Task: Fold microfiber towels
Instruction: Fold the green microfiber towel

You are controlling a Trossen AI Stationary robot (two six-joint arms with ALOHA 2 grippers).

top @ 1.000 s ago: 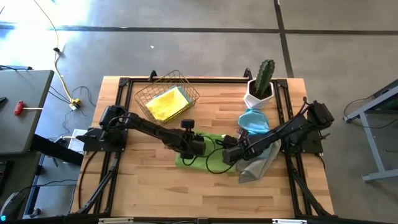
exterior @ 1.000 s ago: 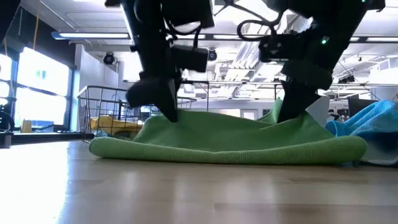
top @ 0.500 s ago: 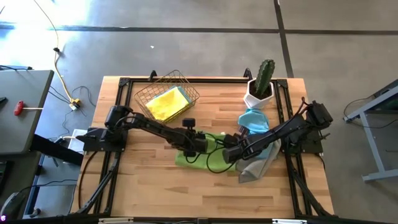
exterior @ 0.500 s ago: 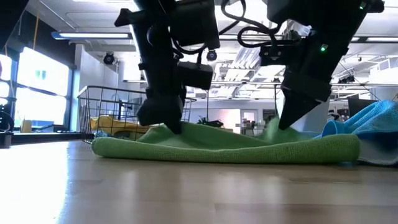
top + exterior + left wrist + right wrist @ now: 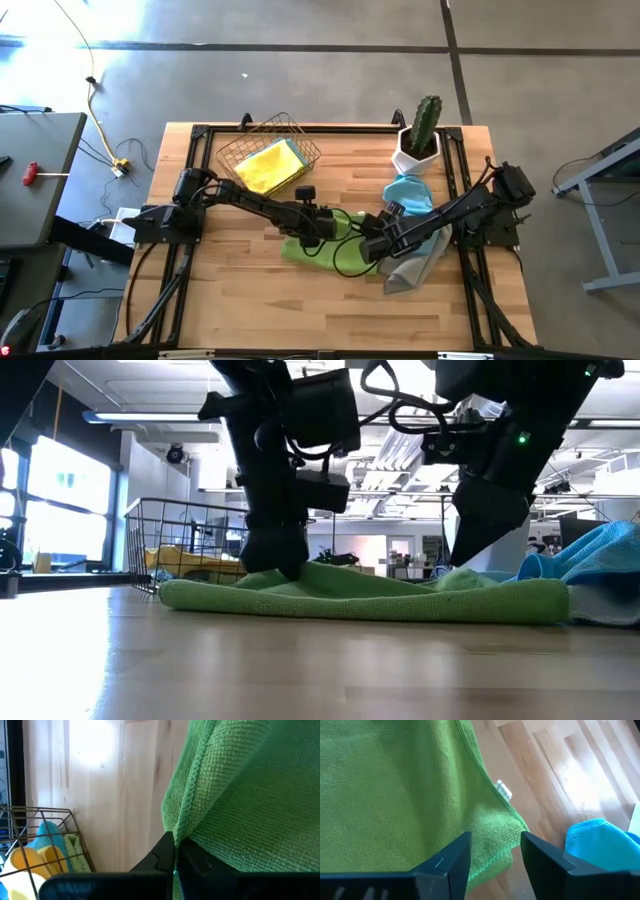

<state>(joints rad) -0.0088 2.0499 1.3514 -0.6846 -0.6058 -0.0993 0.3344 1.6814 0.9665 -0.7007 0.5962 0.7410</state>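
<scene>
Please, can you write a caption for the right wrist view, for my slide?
Right gripper open above the corner of a lime green towel, with a light blue towel nearby on the wooden table.

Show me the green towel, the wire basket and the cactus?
green towel (image 5: pixel 345 255), high view, its flat middle.
wire basket (image 5: pixel 232 152), high view, its left rim.
cactus (image 5: pixel 427 120), high view, its green stem.

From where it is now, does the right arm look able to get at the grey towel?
Probably yes. The grey towel lies on the table right beside the right gripper, partly under that arm, with the light blue towel over part of it. The gripper stands open above the lime green towel, holding nothing, so it is free to move across.
</scene>
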